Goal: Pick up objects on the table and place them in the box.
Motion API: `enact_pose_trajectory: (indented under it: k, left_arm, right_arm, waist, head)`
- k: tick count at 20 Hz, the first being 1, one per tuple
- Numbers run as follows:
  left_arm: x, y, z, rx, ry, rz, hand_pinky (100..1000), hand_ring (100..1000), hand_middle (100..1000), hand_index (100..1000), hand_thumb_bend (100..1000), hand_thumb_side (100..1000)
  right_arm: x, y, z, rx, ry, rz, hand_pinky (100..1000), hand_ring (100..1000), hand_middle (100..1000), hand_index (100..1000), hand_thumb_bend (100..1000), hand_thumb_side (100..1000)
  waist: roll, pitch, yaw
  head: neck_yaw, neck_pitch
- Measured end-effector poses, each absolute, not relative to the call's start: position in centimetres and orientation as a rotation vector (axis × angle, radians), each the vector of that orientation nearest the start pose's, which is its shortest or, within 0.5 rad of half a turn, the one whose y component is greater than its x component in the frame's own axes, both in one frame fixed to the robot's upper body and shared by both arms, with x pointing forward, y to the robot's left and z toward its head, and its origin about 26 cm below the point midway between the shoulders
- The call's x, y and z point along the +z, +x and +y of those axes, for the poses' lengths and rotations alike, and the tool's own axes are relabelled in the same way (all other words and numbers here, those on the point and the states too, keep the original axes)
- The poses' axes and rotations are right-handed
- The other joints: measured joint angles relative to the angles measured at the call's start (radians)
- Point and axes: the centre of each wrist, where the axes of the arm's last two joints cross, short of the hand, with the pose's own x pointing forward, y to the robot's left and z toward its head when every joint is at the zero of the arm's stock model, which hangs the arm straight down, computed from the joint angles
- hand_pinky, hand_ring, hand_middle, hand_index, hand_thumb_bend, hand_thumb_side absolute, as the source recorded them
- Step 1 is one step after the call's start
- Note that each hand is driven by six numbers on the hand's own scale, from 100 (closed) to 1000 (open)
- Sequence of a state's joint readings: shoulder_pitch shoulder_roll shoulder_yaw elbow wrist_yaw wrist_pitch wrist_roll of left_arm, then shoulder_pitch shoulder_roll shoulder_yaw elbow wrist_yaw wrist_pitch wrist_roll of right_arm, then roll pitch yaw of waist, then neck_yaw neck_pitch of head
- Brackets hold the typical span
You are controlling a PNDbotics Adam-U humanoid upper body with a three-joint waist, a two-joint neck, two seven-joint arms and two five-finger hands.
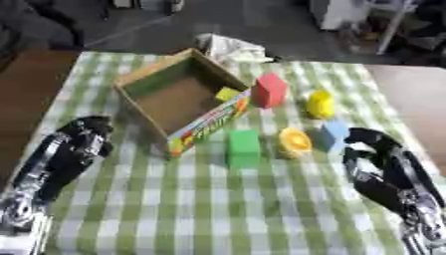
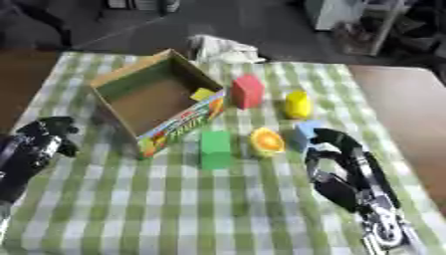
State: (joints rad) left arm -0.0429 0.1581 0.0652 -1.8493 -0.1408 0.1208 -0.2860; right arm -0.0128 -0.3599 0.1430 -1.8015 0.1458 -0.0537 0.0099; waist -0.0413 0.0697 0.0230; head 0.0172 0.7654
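Note:
An open cardboard box with a colourful front wall stands tilted at the table's centre left. A small yellow-green block lies inside it by the right wall. To the right of the box stand a red block and a yellow object. In front lie a green block, an orange round piece and a light blue block. My right hand sits just right of the blue block, fingers loosely arched, holding nothing. My left hand rests left of the box, holding nothing.
The table has a green and white checked cloth. A crumpled white thing lies behind the box at the far edge. Brown table surface shows beyond the cloth on both sides.

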Motion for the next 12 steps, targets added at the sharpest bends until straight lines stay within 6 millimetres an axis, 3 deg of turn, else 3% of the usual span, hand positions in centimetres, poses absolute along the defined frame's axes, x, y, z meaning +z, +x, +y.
enact_pose_trajectory:
  k: [7, 12]
  left_arm:
    - [8.3, 27.9, 28.2, -0.431, 0.092, -1.705, 579, 551, 648, 784, 119, 564]
    - [8.3, 27.9, 28.3, -0.435, 0.097, -1.703, 578, 551, 648, 785, 118, 563]
  right_arm:
    - [10.6, 28.3, -31.1, 0.954, -0.383, -1.728, 768, 938, 770, 897, 100, 106]
    - [13.0, 29.4, -32.9, 1.204, -0.43, -1.635, 791, 957, 817, 938, 100, 248]
  waist:
    - [-0.008, -0.004, 0.004]
    - [-0.01, -0.008, 0.008]
  head:
    - [0.012, 0.0]
    - [0.017, 0.0]
